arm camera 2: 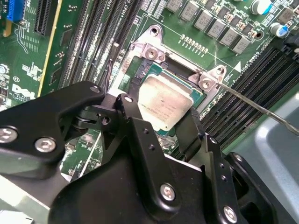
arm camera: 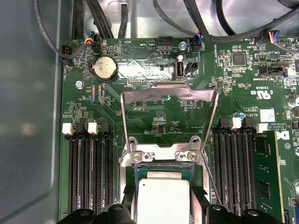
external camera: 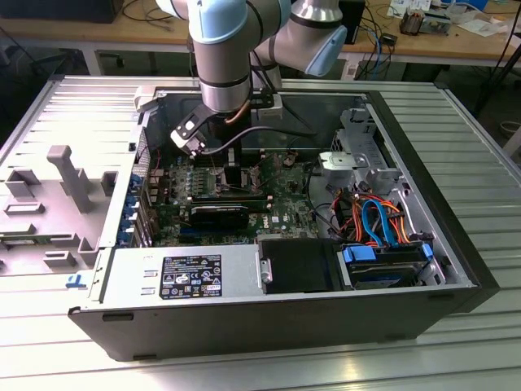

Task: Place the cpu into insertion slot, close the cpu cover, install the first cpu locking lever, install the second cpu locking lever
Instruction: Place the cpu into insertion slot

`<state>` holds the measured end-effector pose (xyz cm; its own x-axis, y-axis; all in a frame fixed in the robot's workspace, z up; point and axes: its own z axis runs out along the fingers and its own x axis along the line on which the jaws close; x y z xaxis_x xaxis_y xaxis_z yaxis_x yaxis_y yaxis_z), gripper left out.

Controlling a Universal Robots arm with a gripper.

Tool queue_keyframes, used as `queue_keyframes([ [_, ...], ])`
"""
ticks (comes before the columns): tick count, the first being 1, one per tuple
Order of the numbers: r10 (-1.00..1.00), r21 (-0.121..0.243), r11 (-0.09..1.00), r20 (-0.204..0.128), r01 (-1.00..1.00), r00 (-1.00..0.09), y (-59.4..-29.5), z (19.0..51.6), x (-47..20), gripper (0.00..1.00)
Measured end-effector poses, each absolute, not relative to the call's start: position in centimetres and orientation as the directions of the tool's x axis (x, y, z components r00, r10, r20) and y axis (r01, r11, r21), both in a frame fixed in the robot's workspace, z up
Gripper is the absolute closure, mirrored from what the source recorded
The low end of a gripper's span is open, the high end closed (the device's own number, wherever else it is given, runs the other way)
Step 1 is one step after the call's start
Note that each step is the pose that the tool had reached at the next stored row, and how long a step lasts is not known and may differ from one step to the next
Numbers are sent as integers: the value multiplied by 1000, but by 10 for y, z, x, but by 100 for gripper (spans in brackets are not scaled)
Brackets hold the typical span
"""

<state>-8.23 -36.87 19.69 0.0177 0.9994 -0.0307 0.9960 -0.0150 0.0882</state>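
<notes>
Hand (arm camera 2: 162,111): two black fingers (arm camera: 128,207) set narrowly against opposite edges of the one cpu (arm camera: 163,198). The chip sits over the insertion slot (arm camera: 161,169) on the green board; whether it is fully seated cannot be told. One cpu cover (arm camera: 168,91) stands raised on its hinge, apart from the chip. One thin lever rod (arm camera 2: 261,111) lies free beside the socket. Memory slots (arm camera: 91,172) flank it closely on both sides. In the exterior view the arm enters the one open computer case (external camera: 285,318) at upper centre. The case lies on a ribbed metal bench (external camera: 460,122).
</notes>
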Motion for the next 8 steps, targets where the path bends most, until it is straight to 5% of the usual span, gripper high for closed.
queue_keyframes([
  [8, 999, 89, -14, -31, 996, 17, -369, 200, -82, 45],
])
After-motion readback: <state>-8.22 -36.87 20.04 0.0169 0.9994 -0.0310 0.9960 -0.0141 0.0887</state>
